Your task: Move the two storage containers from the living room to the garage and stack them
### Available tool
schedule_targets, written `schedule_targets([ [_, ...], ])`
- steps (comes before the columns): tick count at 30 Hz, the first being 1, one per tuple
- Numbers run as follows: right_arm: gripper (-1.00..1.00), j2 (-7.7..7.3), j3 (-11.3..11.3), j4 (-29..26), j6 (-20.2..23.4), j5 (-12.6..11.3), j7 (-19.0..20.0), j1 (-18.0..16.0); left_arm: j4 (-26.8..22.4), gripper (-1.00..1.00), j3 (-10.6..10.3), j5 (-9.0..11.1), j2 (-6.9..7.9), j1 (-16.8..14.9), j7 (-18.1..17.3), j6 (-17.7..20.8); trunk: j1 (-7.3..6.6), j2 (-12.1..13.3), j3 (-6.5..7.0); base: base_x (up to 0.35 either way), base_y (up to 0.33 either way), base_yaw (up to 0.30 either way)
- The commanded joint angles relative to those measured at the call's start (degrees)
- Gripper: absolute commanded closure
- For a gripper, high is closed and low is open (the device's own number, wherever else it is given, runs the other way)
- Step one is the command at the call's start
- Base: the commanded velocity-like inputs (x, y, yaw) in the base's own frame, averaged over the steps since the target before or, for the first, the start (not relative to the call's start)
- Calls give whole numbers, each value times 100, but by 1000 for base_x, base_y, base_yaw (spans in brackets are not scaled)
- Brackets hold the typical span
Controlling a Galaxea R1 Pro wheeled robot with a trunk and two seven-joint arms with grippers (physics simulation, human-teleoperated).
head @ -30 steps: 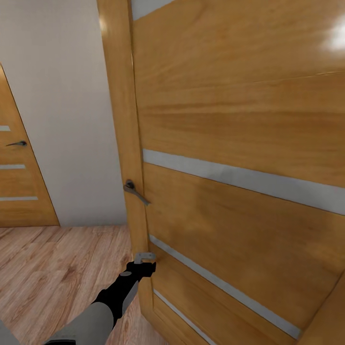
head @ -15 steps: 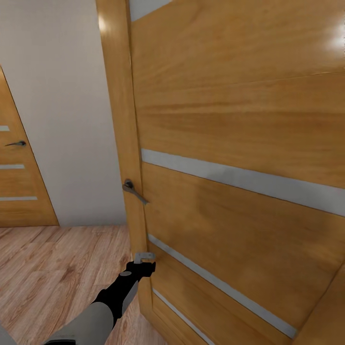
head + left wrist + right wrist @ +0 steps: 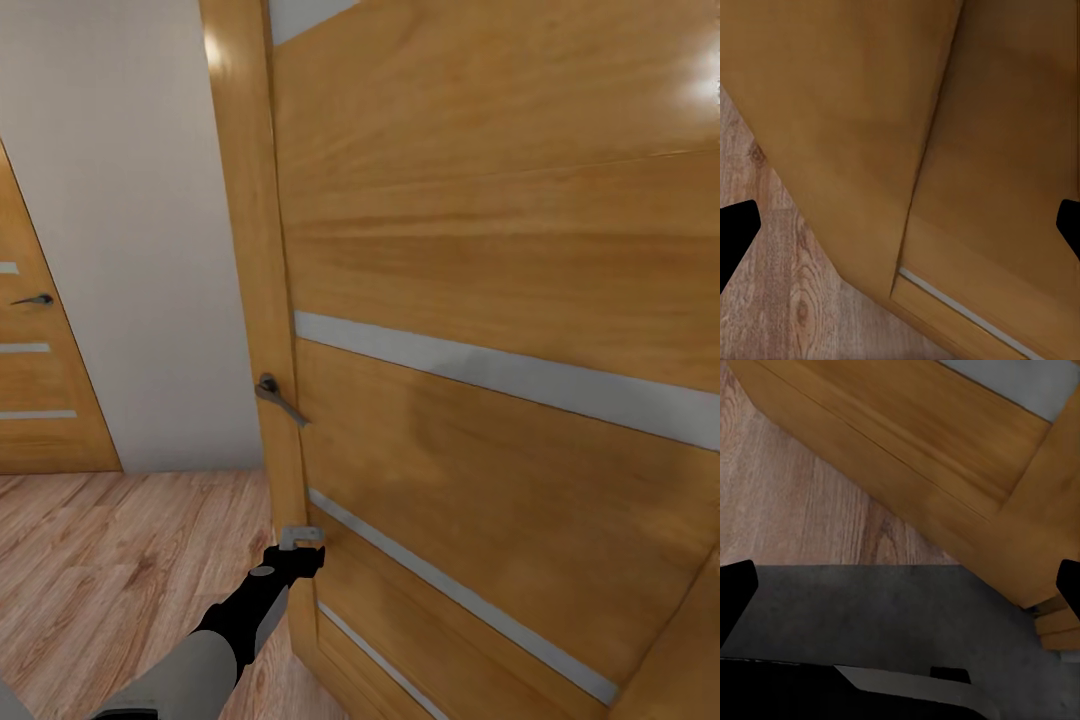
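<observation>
Facing wooden door [image 3: 480,250] (dark floor [image 3: 892,607] at right wrist)

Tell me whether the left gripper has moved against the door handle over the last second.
Barely. The left gripper sits below the door handle, by the door's edge, as before. Only the door and handle shifted slightly in the view, not the gripper.
</observation>
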Motion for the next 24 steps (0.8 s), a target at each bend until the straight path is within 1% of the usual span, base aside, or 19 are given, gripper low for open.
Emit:
schedule_targets([
  [1,-100,0,0,7,-21,9,7,-3,-13,-100,17,-22,-10,0,-25,30,0,-3,-4,0,0,-148],
  [7,-100,0,1,7,-21,4,11,-3,-13,-100,17,-22,-10,0,-25,37,0,-3,-4,0,0,-237],
  [24,-100,0,-2,7,-21,0,10,-3,-13,-100,17,-22,-10,0,-25,34,0,-3,-4,0,0,-275],
])
